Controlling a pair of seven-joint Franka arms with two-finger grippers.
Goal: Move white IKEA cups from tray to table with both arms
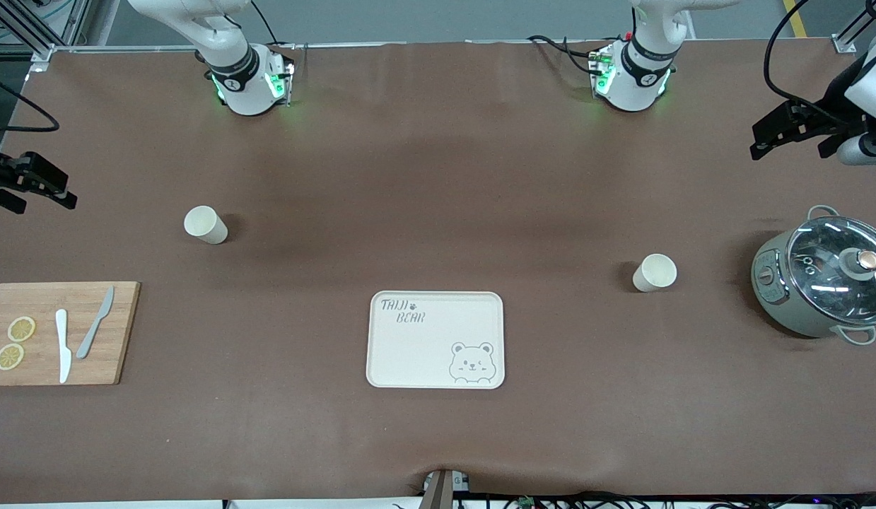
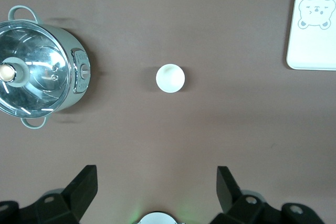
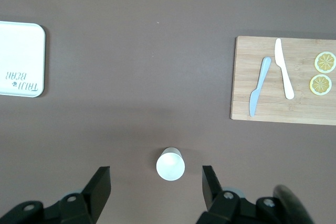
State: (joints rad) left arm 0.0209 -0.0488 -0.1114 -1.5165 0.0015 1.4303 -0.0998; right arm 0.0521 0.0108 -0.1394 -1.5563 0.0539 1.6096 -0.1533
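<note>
Two white IKEA cups stand upright on the brown table. One cup point(image 1: 205, 225) point(image 3: 170, 164) is toward the right arm's end. The other cup point(image 1: 654, 273) point(image 2: 170, 78) is toward the left arm's end, beside the pot. My right gripper point(image 1: 36, 196) point(image 3: 156, 182) hangs open high over the table edge at its end; its wrist view shows the cup well below, between the fingers' lines. My left gripper point(image 1: 791, 133) point(image 2: 156, 179) is open, raised over its end of the table, with nothing between its fingers. Neither gripper touches a cup.
A cream bear-print tray point(image 1: 435, 375) point(image 2: 315, 61) point(image 3: 21, 35) lies mid-table, nearer the front camera than both cups. A wooden cutting board point(image 1: 119, 332) point(image 3: 247, 98) with two knives and lemon slices lies at the right arm's end. A lidded pot point(image 1: 770, 283) point(image 2: 79, 72) stands at the left arm's end.
</note>
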